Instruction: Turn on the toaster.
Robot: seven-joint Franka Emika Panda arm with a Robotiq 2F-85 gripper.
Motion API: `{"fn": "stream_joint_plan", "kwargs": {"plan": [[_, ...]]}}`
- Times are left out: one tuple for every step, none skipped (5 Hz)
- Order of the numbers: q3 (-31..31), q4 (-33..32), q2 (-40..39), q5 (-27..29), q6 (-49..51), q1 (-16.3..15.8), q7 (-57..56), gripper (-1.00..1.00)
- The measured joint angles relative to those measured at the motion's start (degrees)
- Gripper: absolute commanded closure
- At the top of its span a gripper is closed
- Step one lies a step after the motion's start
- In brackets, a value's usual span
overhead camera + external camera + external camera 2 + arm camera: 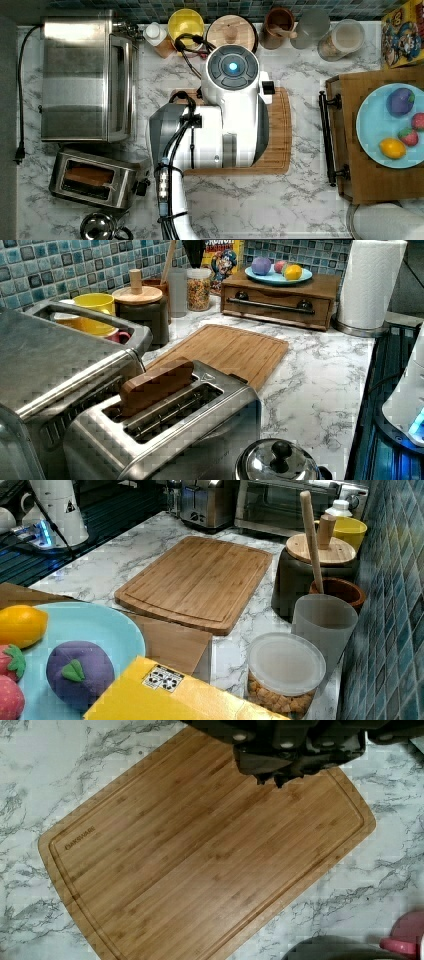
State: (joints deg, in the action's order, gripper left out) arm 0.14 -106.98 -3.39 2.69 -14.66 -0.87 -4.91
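Observation:
The toaster (pixel 92 180) is a small brushed-steel box at the lower left of the top view, with a black lever knob (pixel 141 187) on its end. A brown wooden slice (pixel 155 385) stands in one of its slots. It also shows in the left view as the toaster (pixel 200 425) close up, and in the right view as the toaster (pixel 202 500) far back. My gripper (pixel 272 781) hangs above the bamboo cutting board (pixel 200 855), shut with nothing in it, well away from the toaster. In the top view my white arm (pixel 225 115) covers the board.
A large steel toaster oven (pixel 85 77) stands beside the toaster. A lidded steel pot stands beside the toaster. Jars, a yellow cup (pixel 186 22) and canisters line the back wall. A wooden box with a blue fruit plate (pixel 372 120) sits at the top view's right.

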Motion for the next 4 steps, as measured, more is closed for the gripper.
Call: {"fn": "stream_joint_plan", "kwargs": {"plan": [[0.0,-0.1,-0.3,0.1,0.0,0.0,0.0,1.00],[0.0,-1.1,-0.4,0.3,-0.5,0.0,-2.4,1.00],[0.8,-2.6,-0.4,0.3,-1.6,0.0,-7.1,1.00],[2.6,-5.9,0.0,2.2,-7.1,-0.6,-8.6,1.00]]}}
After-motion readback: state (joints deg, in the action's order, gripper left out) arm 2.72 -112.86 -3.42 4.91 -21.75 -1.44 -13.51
